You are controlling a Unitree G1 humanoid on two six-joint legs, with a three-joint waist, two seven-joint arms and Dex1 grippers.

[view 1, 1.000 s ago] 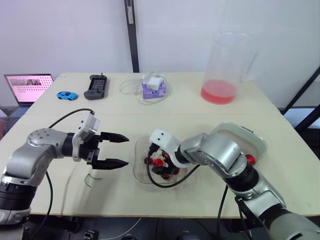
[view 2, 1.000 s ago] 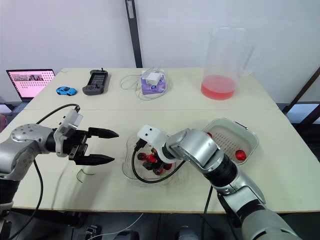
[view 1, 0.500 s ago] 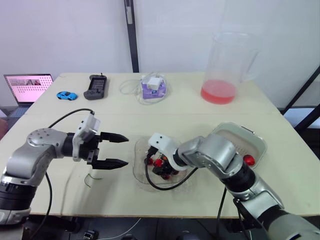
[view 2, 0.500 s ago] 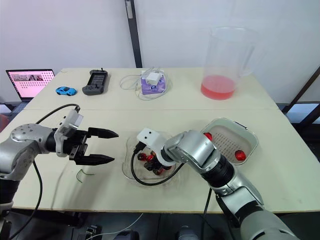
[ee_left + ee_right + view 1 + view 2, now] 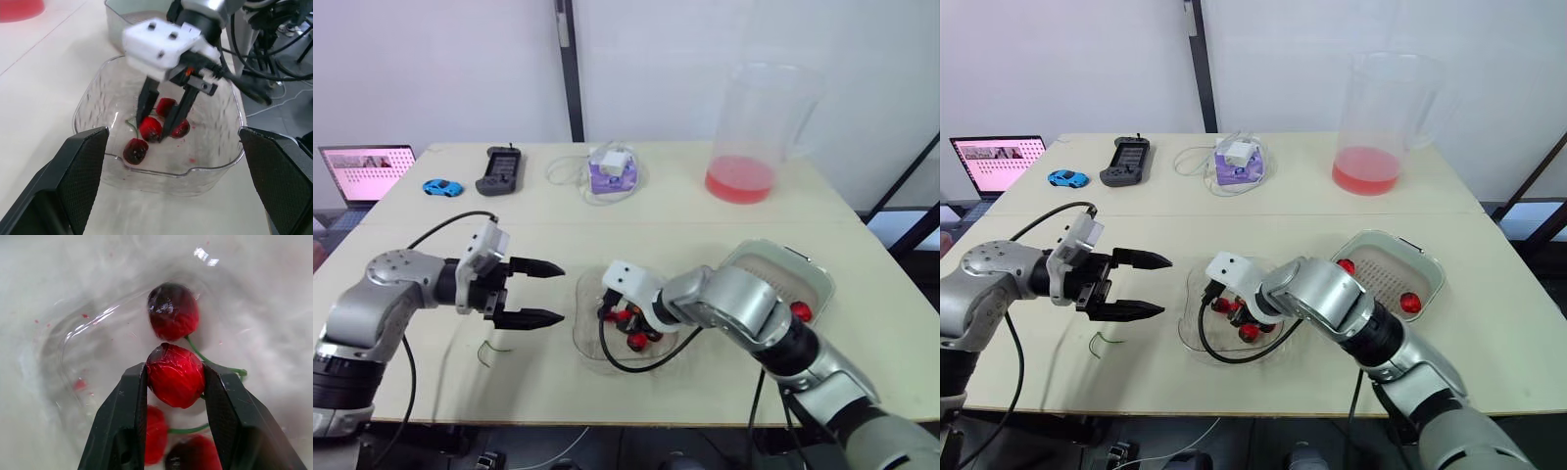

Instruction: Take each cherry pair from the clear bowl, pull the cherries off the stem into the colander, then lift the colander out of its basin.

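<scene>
Right wrist view: right pincer (image 5: pixel 176 371) clamped on cherry (image 5: pixel 175 382) inside clear bowl (image 5: pixel 1191 338), green stem (image 5: pixel 195 352) alongside. Fruit light, glossy, likely slippery, bruisable; hold flanks gently, not stem. Empty left pincer (image 5: pixel 1165 286) spread wide, 9 o'clock of bowl; colander (image 5: pixel 1430 257) 3 o'clock of bowl

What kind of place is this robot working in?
Probably a robotics lab or office, not a kitchen: a plain beige table with a black handheld controller and a blue toy car, an open laptop beside it.
</scene>
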